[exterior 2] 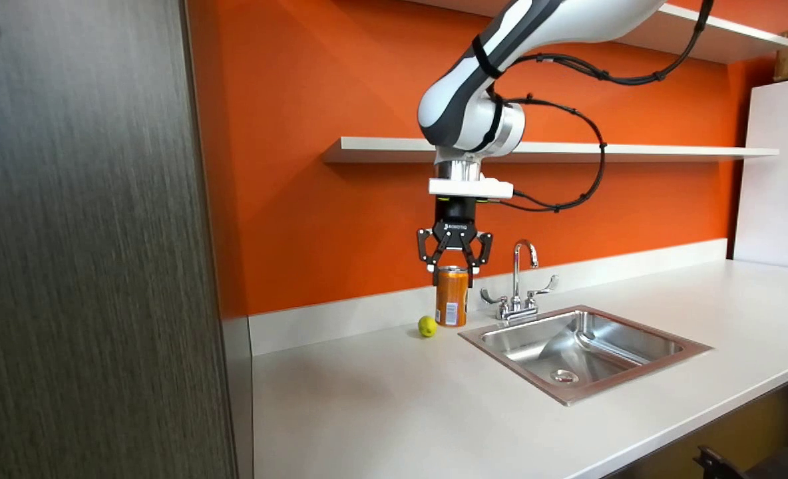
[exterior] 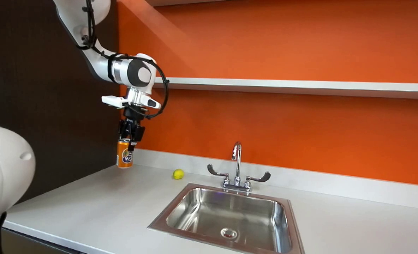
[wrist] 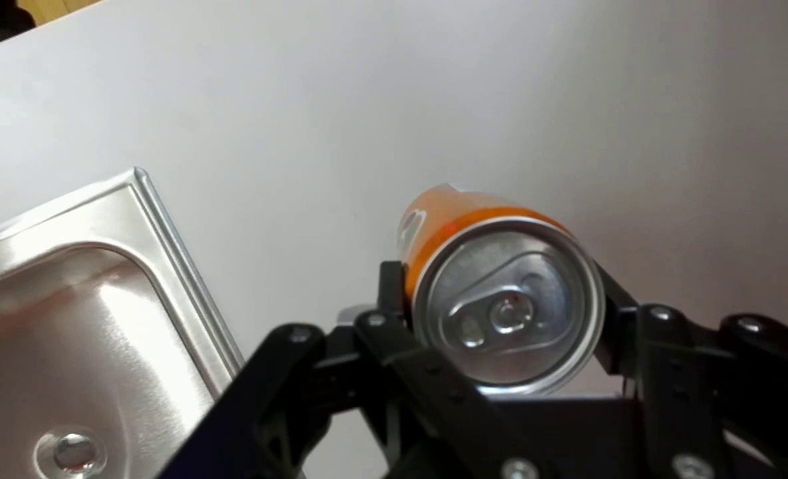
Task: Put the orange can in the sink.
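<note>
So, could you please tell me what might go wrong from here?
The pincer grips the orange can only by its upper part, so it might slip or tilt if jolted. The can hangs over the counter, not the sink, so an early release would probably miss it. The faucet stands by the sink's back edge, so a path too far back could clip it.
</note>
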Tool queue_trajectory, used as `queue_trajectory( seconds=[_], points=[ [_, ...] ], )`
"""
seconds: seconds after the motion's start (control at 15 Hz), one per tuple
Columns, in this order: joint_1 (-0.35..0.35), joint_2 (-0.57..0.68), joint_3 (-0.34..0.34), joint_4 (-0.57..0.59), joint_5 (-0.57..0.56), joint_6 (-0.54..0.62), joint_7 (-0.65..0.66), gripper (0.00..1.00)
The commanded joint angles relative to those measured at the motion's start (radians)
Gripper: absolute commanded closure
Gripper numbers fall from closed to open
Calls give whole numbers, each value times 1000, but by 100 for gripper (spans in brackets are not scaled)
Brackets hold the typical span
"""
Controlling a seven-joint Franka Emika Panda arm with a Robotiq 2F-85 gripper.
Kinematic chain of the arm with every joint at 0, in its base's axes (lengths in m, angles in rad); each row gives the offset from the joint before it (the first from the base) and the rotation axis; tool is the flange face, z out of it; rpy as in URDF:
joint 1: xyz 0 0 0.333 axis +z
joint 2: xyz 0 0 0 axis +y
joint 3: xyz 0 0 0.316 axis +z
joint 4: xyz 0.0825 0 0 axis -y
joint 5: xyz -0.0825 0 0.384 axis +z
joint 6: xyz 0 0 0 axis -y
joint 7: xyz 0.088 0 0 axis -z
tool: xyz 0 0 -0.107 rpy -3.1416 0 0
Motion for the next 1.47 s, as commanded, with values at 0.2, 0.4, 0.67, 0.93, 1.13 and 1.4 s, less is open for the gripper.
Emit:
queue_trajectory(
  seconds=[0.2, 0.4, 0.67, 0.93, 1.13, 1.4],
  points=[
    [-73, -158, -32, -91, 98, -62, 6, 62],
    [-109, -217, -59, -155, 130, -65, 7, 62],
    [-157, -277, -94, -234, 145, -64, 11, 62],
    [-204, -316, -133, -296, 166, -63, 6, 62],
    [-237, -330, -159, -325, 176, -60, 4, 62],
    [-272, -327, -185, -328, 163, -66, -3, 62]
  ],
)
